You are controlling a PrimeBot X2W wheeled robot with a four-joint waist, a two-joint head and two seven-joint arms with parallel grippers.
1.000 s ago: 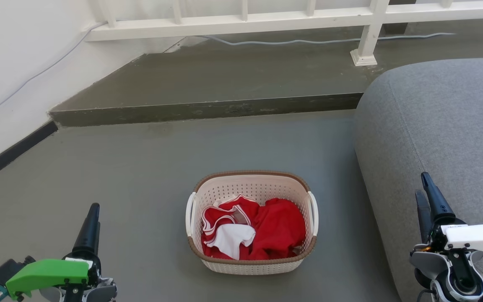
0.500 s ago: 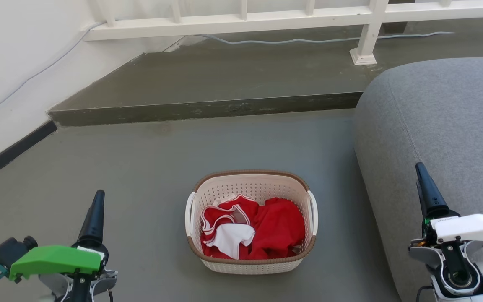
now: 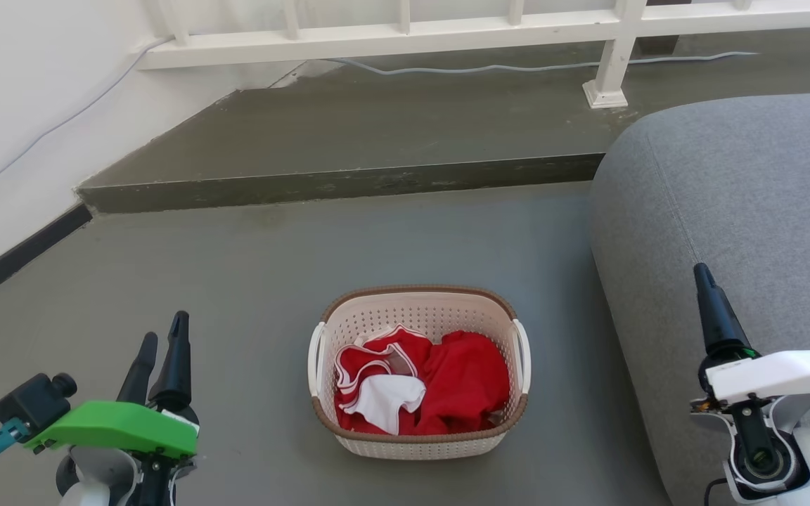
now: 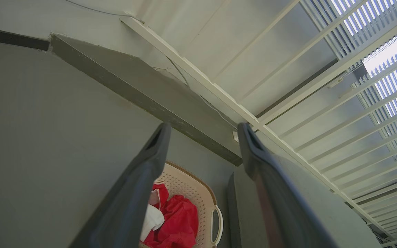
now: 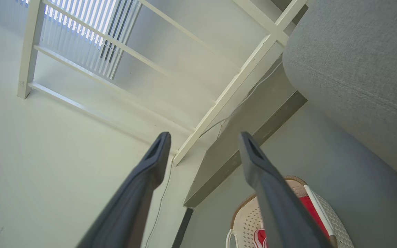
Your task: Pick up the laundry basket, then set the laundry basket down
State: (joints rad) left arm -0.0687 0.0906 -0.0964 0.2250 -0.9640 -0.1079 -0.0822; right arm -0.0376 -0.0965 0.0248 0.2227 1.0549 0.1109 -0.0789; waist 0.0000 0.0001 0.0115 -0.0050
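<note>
Basket: I see it on the floor, red clothes inside.
Left claw: released, empty.
Right claw: released, empty.

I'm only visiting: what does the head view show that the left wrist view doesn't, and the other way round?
Head view adds: the right gripper and the laundry basket whole, both handles. Left wrist view adds: a bright slatted window high up. Both share: the basket, red clothes in it, the step, the white railing and the left gripper.
</note>
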